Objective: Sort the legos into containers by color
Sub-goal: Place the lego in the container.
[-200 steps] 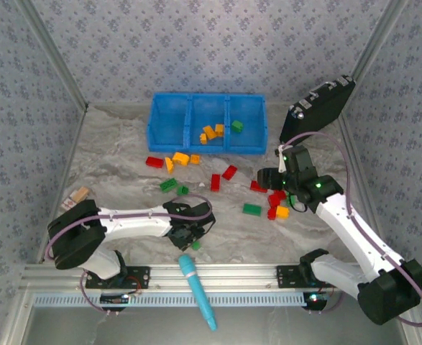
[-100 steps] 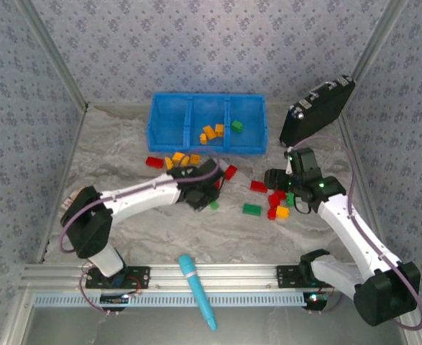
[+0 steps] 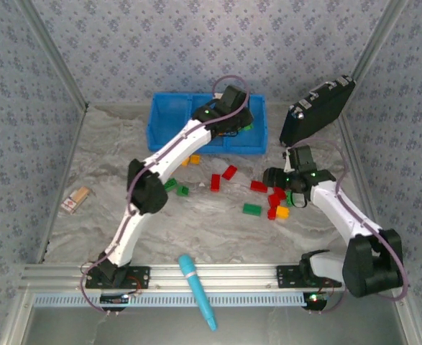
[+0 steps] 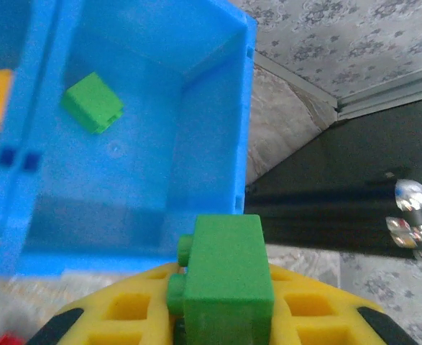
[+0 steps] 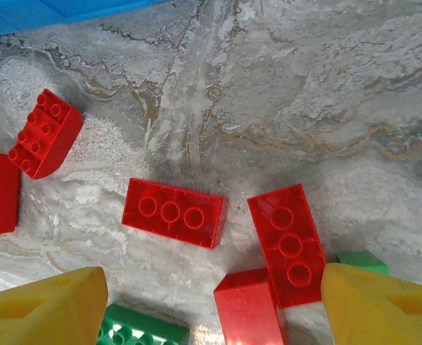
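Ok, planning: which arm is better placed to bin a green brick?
Probably left: the left end effector holds a green brick above the bin's right compartment. The right end effector hangs open over red bricks.

loose bricks (image 3: pixel 251 209) lie before the bin (image 3: pixel 169 126).

Robot lab test cell, not a home or shop. Open box frame: metal corner posts (image 3: pixel 51 54) holding flat panels papered with patterned wallpaper (image 3: pixel 196 50). Table (image 3: pixel 110 151) has a marble-print cover. Left arm (image 3: pixel 171 151) and right arm (image 3: pixel 347 215) are bolted to a slotted aluminium rail (image 3: pixel 232 274), with cables exposed. Staged props: toy bricks (image 3: pixel 230 172), blue bin (image 3: pixel 169 122).
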Controlling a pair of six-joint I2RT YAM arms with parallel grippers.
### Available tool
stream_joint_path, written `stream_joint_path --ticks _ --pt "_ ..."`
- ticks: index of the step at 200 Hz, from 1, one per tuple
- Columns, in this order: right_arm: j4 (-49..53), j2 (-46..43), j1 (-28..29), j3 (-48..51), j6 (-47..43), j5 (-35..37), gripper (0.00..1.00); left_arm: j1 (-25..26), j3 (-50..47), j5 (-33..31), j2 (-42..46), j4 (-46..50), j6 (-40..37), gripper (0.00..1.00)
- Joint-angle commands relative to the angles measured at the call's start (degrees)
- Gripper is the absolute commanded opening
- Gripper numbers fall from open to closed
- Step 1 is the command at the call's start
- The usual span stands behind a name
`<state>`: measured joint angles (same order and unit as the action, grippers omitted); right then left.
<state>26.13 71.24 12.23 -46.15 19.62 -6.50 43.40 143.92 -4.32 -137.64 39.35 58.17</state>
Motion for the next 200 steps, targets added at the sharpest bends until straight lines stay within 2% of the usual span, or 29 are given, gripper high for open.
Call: stream_joint_path --ticks 1,22,56,66,99,128,152,166,185,200 --pt "-3.4 2.3 0.0 -3.5 -1.4 -2.8 0.80 -1.7 13.2 2.6 -10.4 8.0 -2.0 0.16" --pt "-2.7 5.6 0.2 -5.8 -4.4 -1.6 0.79 -3.4 16.9 5.6 -15.0 7.9 0.8 0.21" --pt "1.2 8.9 0.1 -9.1 -7.8 1.3 0.80 -4.0 11.0 6.6 -13.3 3.2 0.7 0.33" --pt "1.5 9.6 0.2 -9.5 -8.1 1.3 0.80 -4.2 10.8 6.9 -13.3 3.0 0.6 0.35" --pt "3.3 10.3 1.1 -10.7 -9.9 2.7 0.79 -4.6 10.9 9.0 -12.6 1.7 0.4 0.51" --pt "5.0 7.1 2.4 -10.6 -9.8 2.1 0.78 -4.6 11.4 11.4 -10.1 -0.9 -0.8 0.53" --pt "5.6 1.6 6.8 -9.1 -11.6 0.6 0.78 -4.5 14.2 13.1 -7.2 -2.6 -3.6 0.55" --pt "5.3 -1.5 11.5 -7.8 -15.1 1.7 0.73 -4.6 15.7 14.2 -4.8 -2.2 -6.1 0.55" --pt "3.5 -5.8 18.1 -3.5 -27.1 -2.3 0.73 -4.7 15.8 15.7 -0.2 -0.8 -11.1 0.57" --pt "4.0 -8.5 22.9 -0.1 -37.6 -3.0 0.75 -4.9 15.4 16.2 4.3 4.7 -16.9 0.59"
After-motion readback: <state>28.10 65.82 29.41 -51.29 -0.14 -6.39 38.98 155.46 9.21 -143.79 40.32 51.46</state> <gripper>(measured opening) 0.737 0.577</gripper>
